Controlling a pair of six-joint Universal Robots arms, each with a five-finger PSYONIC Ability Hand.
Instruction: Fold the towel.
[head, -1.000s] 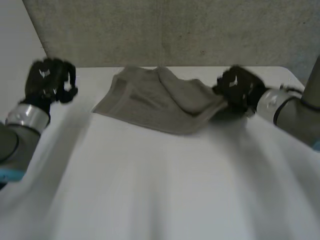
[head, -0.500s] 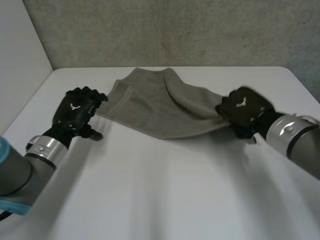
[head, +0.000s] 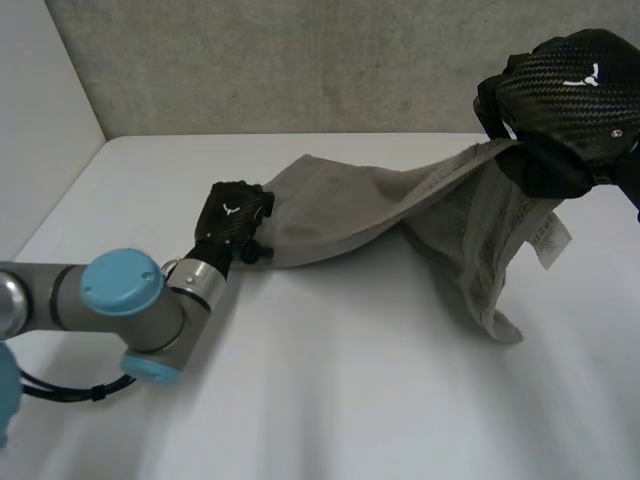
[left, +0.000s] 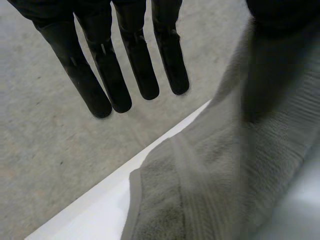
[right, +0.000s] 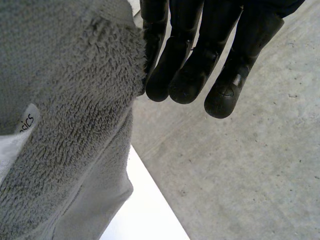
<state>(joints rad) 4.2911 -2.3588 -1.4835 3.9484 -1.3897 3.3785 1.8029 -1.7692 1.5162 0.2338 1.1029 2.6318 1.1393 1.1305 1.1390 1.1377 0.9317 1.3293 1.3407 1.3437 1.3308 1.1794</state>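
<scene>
- Hanging from the right hand (head: 568, 100), which is high above the far right corner of the table (head: 330, 400), the grey towel (head: 340, 212) slopes down in a stretched band to the left hand (head: 232, 218).
- The right hand is clamped on the upper edge of the towel. In the head view the cloth comes out from under its curled fingers, and the hand itself hides the exact place of the pinch.
- In the right wrist view the fingers (right: 192, 65) are close together and one of them touches the fluffy cloth. The thumb is behind the towel and cannot be seen.
- Below the right hand the towel falls in a loose fold, and its lowest tip lies on the table right of the middle.
- A white label (head: 548, 232) hangs on this fold. In the right wrist view the cloth covers most of it, so only the end of a word shows.
- The left hand is low over the table, toward the far left corner, at the lower end of the towel. It hides that corner of the cloth in the head view.
- In the left wrist view its fingers (left: 135, 60) are straight and apart. They point past the towel toward the grey wall (left: 45, 150) and do not touch the cloth.
- Beside these fingers a dark part lies over the towel, cut off by the frame. I cannot tell whether it presses the cloth.
</scene>
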